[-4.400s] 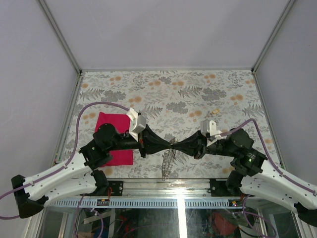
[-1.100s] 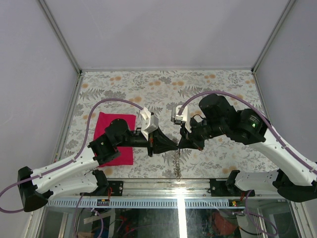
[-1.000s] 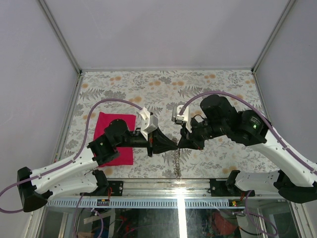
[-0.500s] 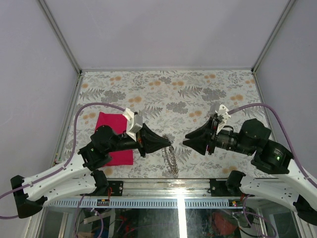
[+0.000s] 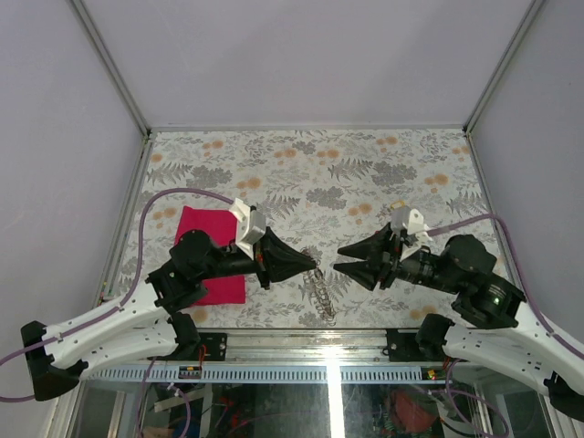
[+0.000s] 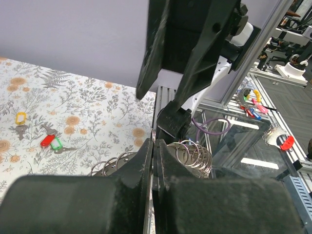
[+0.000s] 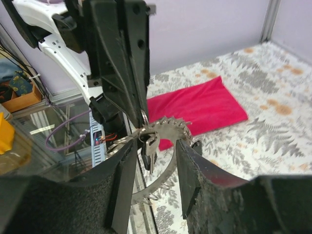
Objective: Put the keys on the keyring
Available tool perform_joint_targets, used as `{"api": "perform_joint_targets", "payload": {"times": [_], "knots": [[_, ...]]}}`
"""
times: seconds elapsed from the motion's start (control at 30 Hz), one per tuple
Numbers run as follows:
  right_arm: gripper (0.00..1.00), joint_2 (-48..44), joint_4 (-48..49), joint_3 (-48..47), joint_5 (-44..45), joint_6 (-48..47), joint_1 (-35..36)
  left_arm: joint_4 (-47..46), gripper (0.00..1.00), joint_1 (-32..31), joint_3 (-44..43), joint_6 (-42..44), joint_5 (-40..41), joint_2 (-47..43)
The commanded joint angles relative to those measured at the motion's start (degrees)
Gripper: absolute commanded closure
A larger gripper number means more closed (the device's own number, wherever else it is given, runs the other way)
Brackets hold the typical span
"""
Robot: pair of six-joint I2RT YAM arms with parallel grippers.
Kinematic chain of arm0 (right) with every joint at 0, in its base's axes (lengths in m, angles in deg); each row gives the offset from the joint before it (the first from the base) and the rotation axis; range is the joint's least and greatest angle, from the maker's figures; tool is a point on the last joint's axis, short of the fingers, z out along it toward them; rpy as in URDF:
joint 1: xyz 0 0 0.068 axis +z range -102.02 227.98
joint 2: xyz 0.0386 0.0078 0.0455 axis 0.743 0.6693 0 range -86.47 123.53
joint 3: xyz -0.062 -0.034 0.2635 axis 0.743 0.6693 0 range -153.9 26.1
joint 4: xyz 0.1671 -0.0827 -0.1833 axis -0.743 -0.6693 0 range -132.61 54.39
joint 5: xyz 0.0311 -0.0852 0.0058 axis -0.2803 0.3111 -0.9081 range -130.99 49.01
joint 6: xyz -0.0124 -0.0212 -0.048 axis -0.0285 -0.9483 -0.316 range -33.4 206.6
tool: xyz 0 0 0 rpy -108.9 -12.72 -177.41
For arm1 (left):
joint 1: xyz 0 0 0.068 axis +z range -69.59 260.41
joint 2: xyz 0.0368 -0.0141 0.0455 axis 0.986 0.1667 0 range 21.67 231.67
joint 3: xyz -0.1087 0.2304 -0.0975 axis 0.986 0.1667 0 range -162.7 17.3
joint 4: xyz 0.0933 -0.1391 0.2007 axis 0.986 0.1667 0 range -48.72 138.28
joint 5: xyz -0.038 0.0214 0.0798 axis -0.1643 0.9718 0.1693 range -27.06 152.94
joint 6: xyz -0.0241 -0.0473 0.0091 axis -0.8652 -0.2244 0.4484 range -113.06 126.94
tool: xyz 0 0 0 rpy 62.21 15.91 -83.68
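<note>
Nearest you, by the middle of the counter's near edge, the keyring (image 5: 322, 294) trails down from your left gripper (image 5: 310, 265). Its jaws are pressed together on the top ring, and the rest of the chain hangs in the air, well above the counter. Facing it and just apart, your right gripper (image 5: 338, 257) has its jaws spread and holds nothing. A small dark piece hangs at the pinched ring; I cannot tell whether it is a key or the clasp. The magenta cloth (image 5: 212, 257) lies toward the left edge, partly under the left arm. Farther out, the keys (image 6: 47, 140) lie loose on the counter, well apart from both grippers.

Your risks: the pinch is thin, so a sideways nudge from the right fingers could twist the ring free and drop the chain. The keys are tiny and flat, so a closing grip may skate off one or take two together.
</note>
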Motion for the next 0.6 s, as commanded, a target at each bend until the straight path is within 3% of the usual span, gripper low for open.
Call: {"api": "perform_joint_targets", "payload": {"times": [0.0,0.2,0.4,0.57], "knots": [[0.56,-2.29,3.34,-1.6,-0.48,-6.22,0.24,-2.47,1.0,-0.09,-2.34,0.81,-0.27,1.11],[0.55,1.58,-6.69,-8.3,0.63,-7.56,0.23,-0.89,1.0,-0.04,-3.5,1.32,0.24,2.56],[0.56,5.74,-12.15,-11.77,-4.46,-9.76,0.28,0.11,1.0,-0.07,-4.83,1.69,-1.53,4.33],[0.57,8.62,-16.94,-14.73,-4.86,-8.64,0.3,3.55,1.0,-0.06,-6.2,1.49,4.06,5.03]]}}
